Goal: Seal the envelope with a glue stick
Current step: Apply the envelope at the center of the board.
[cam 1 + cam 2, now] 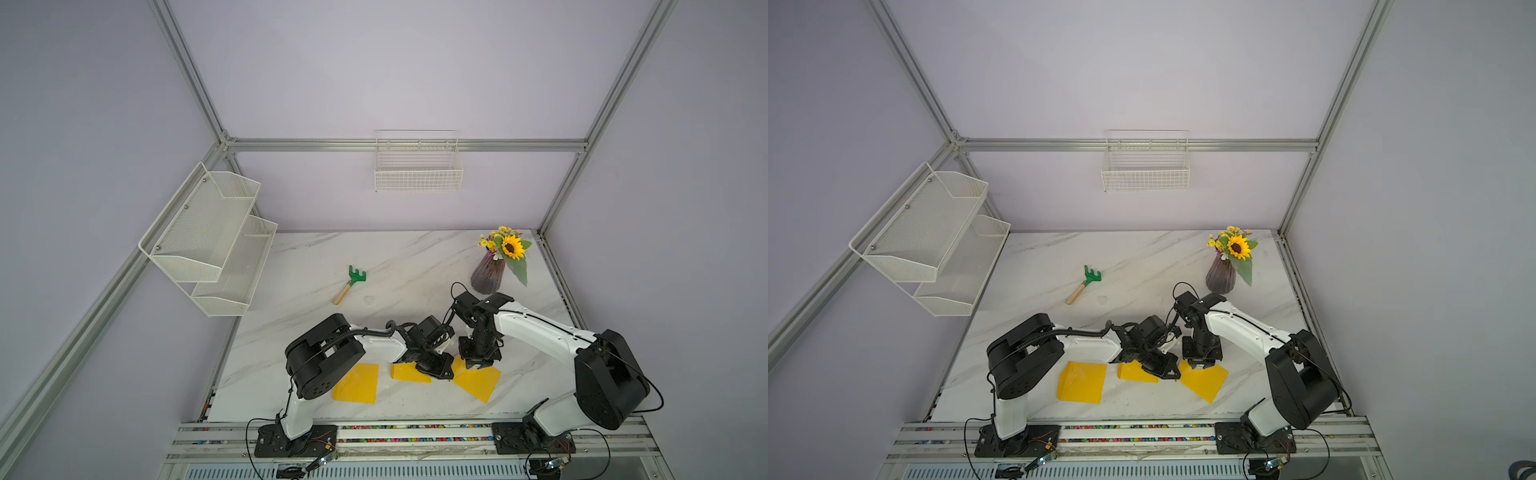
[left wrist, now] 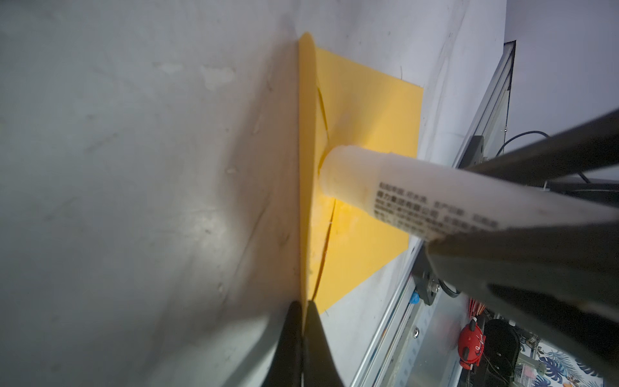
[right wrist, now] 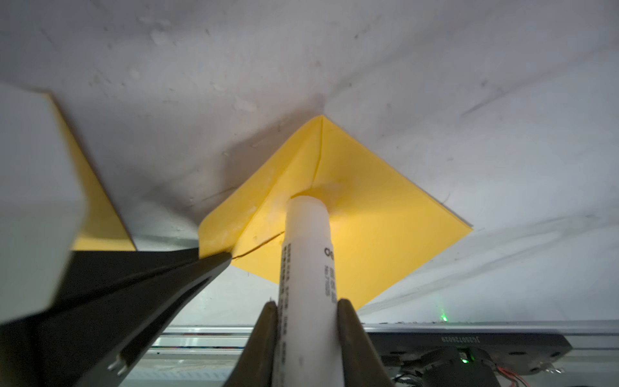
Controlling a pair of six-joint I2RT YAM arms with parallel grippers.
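The right gripper (image 3: 306, 310) clamps the glue stick (image 3: 308, 241), tip on the envelope (image 3: 385, 228) beside the flap (image 2: 306, 100) the left gripper (image 2: 303, 306) pinches; hard pressure may tear or drag it

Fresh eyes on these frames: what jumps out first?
The white glue stick, gripped by the right gripper, presses its tip onto a yellow envelope near the front edge of the table, while the left gripper pinches its raised flap. Two more yellow envelopes lie beside it toward the robot's left, and a sunflower vase stands at the far right corner.
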